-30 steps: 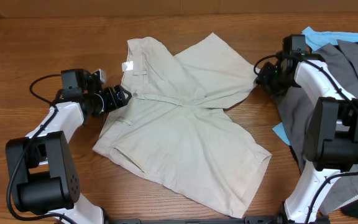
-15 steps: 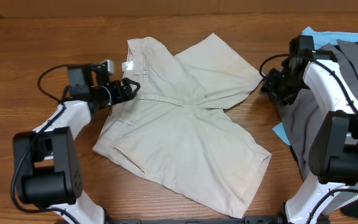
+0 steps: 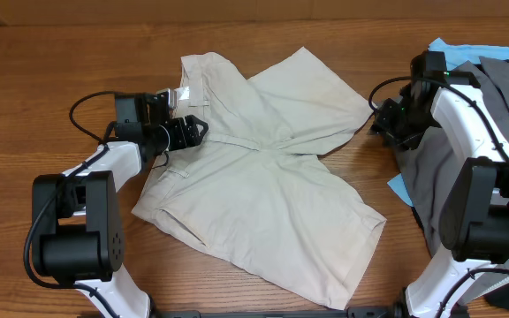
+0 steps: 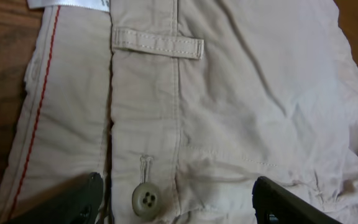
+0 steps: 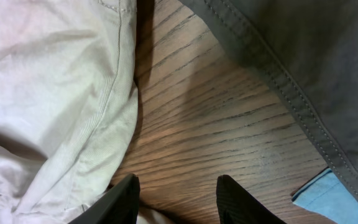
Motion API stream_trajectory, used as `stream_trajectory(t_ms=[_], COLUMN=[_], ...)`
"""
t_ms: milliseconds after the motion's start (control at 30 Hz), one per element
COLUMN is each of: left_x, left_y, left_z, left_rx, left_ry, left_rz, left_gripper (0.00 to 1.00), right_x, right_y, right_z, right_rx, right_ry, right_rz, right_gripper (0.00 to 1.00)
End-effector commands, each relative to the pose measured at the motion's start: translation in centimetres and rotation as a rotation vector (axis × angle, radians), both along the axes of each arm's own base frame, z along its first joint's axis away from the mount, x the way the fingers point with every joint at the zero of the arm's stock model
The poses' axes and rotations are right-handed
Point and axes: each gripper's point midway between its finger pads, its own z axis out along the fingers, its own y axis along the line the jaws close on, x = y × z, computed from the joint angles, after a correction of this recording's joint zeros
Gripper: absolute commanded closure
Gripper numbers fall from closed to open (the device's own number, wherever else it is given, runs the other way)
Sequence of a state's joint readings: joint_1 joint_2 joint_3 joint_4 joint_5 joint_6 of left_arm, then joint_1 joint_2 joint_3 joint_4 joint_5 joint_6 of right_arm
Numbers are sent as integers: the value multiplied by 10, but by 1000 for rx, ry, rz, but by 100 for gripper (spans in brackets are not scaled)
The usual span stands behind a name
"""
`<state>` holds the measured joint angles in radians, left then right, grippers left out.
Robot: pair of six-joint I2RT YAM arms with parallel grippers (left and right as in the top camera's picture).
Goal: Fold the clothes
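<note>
The beige shorts (image 3: 263, 177) lie spread and rumpled mid-surface (image 3: 60, 71), waistband toward the left arm; the left tool (image 3: 197, 131) sits over that waistband with its jaws wide, the button (image 4: 145, 200) between them, nothing gripped. The right tool (image 5: 174, 198) stands partly open above bare wood just beside a leg hem; a grey garment (image 3: 493, 97) lies beside it.

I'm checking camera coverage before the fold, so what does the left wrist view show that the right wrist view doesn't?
Left wrist only: the waistband's button, a belt loop and red stitching. Right wrist only: a grey garment and a blue cloth corner. Both: the beige shorts, the wooden table, and open fingers at the bottom edge, left fingers in one, right fingers in the other.
</note>
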<state>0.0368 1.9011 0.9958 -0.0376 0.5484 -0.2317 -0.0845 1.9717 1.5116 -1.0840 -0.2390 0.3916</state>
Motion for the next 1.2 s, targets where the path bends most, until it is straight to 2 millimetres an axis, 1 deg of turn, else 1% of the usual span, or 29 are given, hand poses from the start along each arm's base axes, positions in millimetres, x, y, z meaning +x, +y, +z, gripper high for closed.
stream_trajectory(t_ms=[0, 133, 267, 400, 467, 500, 533, 567, 600, 633, 667, 733, 767, 800, 833, 867, 900, 933, 967, 1000, 1033, 1067, 1100, 1167], left_x=[-6, -19, -20, -14, -11, -10, -10, -9, -8, -7, -6, -4, -5, -8, -12, -18, -30, -36, -41, -47, -50, -54, -57, -62], left_y=[-3, -9, -18, -32, -34, -34, -34, -33, -31, -29, -22, -13, -4, 10, 21, 37, 58, 65, 70, 75, 78, 80, 80, 81], left_z=[-5, -14, -11, 7, 13, 14, 14, 14, 15, 16, 22, 33, 39, 42, 40, 33, 18, 11, 5, -1, -3, -6, -7, -10], left_rx=[12, 23, 3, -105, -130, -131, -131, -130, -129, -130, -149, -186, -207, -209, -197, -166, -111, -86, -57, -17, 3, 17, 22, 31], left_ry=[33, 97, 92, 26, 5, 1, -2, -5, -10, -12, -16, -19, -8, 15, 49, 108, 208, 251, 279, 306, 320, 337, 350, 374], left_rz=[-25, -40, -64, -125, -134, -132, -131, -130, -126, -121, -102, -72, -38, 6, 52, 130, 241, 278, 296, 313, 320, 329, 332, 337], left_gripper=[21, 21, 27, 43, 55, 63, 66, 71, 83, 90, 96, 96, 96, 96, 96, 96, 96, 96, 96, 96, 96, 96, 96, 96], right_x=[7, 8, 7, 5, 5, 5, 5, 4, 4, 3, 2, 0, 1, 3, 8, 17, 33, 46, 59, 69, 75, 80, 82, 81], right_y=[-1, -1, -1, -2, -2, -2, -2, -2, -2, -2, -2, -2, -1, -1, -1, -1, -2, -3, -4, -5, -4, 0, 3, 9], right_z=[13, 13, 13, 13, 12, 12, 12, 12, 12, 12, 12, 12, 12, 12, 13, 14, 18, 21, 25, 28, 30, 31, 29, 22], right_rx=[0, 0, 0, -10, -13, -13, -13, -13, -13, -14, -16, -17, -17, -18, -17, -19, -34, -43, -51, -55, -53, -40, -32, -27], right_ry=[-47, -50, -48, -52, -50, -50, -49, -48, -48, -48, -46, -45, -47, -62, -84, -125, -196, -249, -305, -347, -373, -397, -399, -383], right_rz=[3, 3, 10, 50, 50, 50, 50, 51, 59, 69, 87, 103, 109, 121, 131, 140, 152, 153, 152, 145, 147, 155, 161, 172], right_gripper=[56, 56, 56, 55, 55, 54, 51, 44, 39, 38, 36, 35, 36, 39, 42, 44, 45, 48, 53, 61, 67, 83, 89, 92])
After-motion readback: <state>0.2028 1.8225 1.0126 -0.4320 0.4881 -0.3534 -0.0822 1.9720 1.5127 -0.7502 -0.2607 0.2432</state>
